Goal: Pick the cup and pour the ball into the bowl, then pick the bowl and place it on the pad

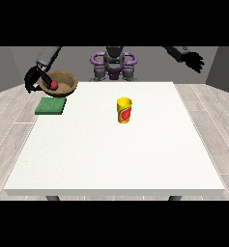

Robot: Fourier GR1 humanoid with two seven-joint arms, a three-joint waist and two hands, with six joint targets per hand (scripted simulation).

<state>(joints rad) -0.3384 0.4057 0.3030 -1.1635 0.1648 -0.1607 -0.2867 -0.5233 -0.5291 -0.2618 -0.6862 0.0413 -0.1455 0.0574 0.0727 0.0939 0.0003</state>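
Observation:
A brown bowl (64, 81) hangs above the table's far left corner with a red ball (53, 85) inside it. The hand at the view's left (34, 78) is curled over the bowl's left rim and holds it up. Just below and in front lies the green pad (51, 106), flat on the table; the bowl is not touching it. A yellow cup (124, 110) with a red mark stands upright near the middle of the table, apart from both hands. The hand at the view's right (195, 60) is raised off the table's far right side, fingers relaxed, holding nothing.
The white table (116, 154) stretches wide toward the camera. The robot's torso (114, 65) stands behind the far edge. Wooden floor surrounds the table.

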